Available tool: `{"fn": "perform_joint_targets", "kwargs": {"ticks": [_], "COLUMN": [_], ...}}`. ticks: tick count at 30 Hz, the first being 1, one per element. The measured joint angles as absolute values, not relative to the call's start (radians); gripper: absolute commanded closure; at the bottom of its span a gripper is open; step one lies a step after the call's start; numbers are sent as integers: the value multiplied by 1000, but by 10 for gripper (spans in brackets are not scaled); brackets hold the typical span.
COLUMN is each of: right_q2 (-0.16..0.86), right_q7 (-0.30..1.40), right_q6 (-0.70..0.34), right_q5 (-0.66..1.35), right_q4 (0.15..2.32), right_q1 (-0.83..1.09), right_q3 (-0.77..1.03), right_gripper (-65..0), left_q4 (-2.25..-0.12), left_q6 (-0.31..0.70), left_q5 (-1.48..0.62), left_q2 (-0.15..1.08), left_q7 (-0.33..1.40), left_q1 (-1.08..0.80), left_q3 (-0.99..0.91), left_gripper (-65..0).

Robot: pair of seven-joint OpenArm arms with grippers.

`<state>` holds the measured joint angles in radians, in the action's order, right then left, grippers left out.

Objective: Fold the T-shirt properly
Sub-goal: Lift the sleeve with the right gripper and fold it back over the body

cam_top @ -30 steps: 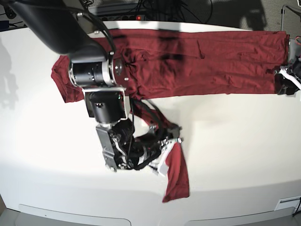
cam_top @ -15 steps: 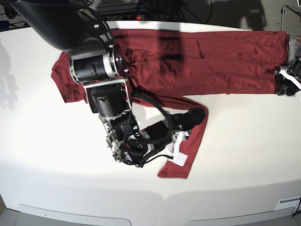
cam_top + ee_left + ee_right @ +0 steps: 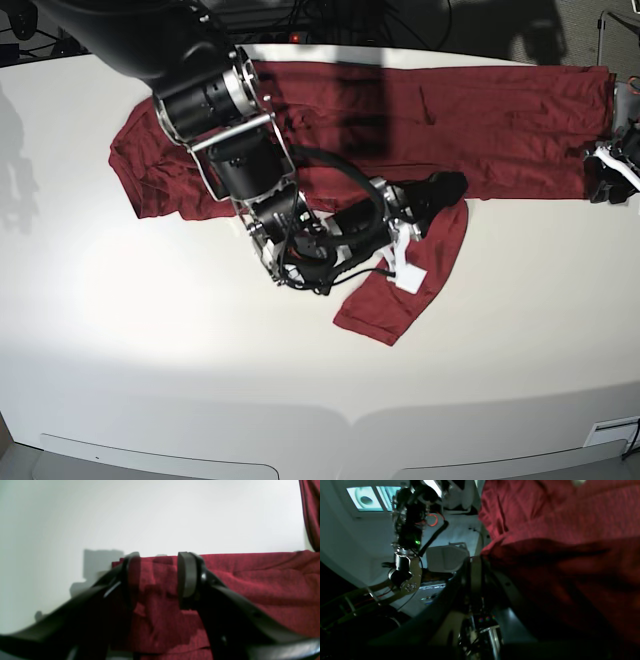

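Note:
The maroon T-shirt (image 3: 470, 120) lies spread along the far side of the white table (image 3: 150, 340). One long sleeve (image 3: 425, 275) trails from its body toward the front. My right gripper (image 3: 440, 192) is shut on this sleeve and holds it just at the lower edge of the body. In the right wrist view its fingers (image 3: 475, 567) pinch the fabric (image 3: 557, 517). My left gripper (image 3: 608, 165) is at the shirt's right end. In the left wrist view it (image 3: 157, 580) is open, with its fingers astride the shirt's edge (image 3: 250, 580).
Cables and a power strip (image 3: 290, 35) lie behind the table's far edge. The right arm's big black body (image 3: 215, 110) covers part of the shirt's left half. The table's front edge (image 3: 320, 440) runs along the bottom.
My right gripper has carried the sleeve up and to the right, from near the table's front toward the shirt's body. The left gripper has not moved.

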<state>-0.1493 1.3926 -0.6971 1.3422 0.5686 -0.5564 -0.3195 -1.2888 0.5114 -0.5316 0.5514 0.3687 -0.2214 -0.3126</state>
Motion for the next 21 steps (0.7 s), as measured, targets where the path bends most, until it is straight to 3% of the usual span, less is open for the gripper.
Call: {"fn": "perform_joint_targets", "kwargs": {"ticks": [9, 17, 21], "right_q2": [-149, -149, -149], "right_q7": [1392, 1393, 1392], "right_q6": [-698, -697, -697], "right_q5": [1430, 1440, 1440], "right_q4": [569, 569, 569], "right_q1": [-487, -474, -486], "right_q3": [-476, -493, -493], "right_gripper": [0, -1, -202], "left_q4": [-1289, -1289, -1289], "left_q6": [511, 511, 511], "left_q5": [-532, -531, -531], "left_q2": [551, 551, 551], "left_q7": [368, 369, 369], "left_q1": [-221, -221, -221], "left_q3": [-313, -313, -313], "left_gripper": [-241, -241, -241]}}
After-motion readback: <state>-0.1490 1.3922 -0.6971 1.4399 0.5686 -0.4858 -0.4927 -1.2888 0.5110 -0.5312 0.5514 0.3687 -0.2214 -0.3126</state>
